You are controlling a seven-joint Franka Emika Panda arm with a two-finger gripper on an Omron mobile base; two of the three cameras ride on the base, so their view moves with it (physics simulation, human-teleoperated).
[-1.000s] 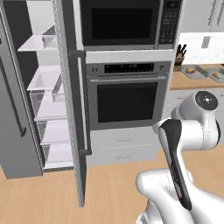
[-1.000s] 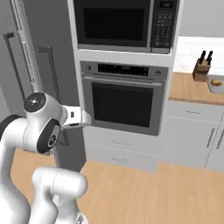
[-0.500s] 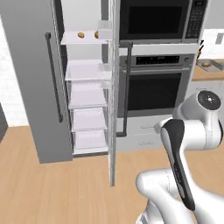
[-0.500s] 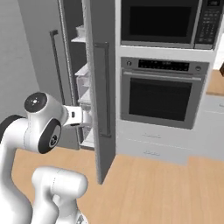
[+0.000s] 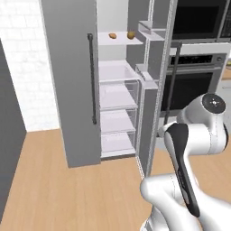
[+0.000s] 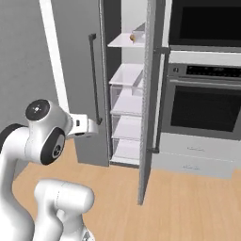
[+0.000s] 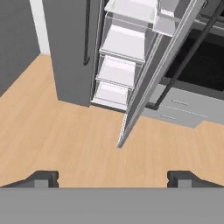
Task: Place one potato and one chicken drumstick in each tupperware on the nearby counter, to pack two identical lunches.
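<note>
Two small foods lie on the top shelf [image 5: 118,39] of the open fridge: an orange-brown chicken drumstick [image 5: 113,35] on the left and a tan potato [image 5: 131,34] to its right. The right base view shows one tan item [image 6: 132,37] on that shelf, past the door's edge. My gripper [image 7: 112,177] is open and empty, fingertips [image 7: 42,176] wide apart, well back from the fridge and looking down at the wood floor and lower shelves [image 7: 124,43]. It sticks out beside my elbow [image 6: 92,128]. The tupperware is out of view, and only a sliver of the counter shows.
The fridge's open right door [image 5: 155,94] stands edge-on between me and the wall oven [image 6: 207,108], its long bar handle [image 5: 171,85] facing the oven. The left door [image 5: 72,90] is closed. A dark wall [image 5: 9,135] stands at the left. Drawers [image 6: 188,160] sit under the oven.
The whole picture has swung: the base has turned left, bringing the open fridge to the middle and the oven to the right. The gripper stays open.
</note>
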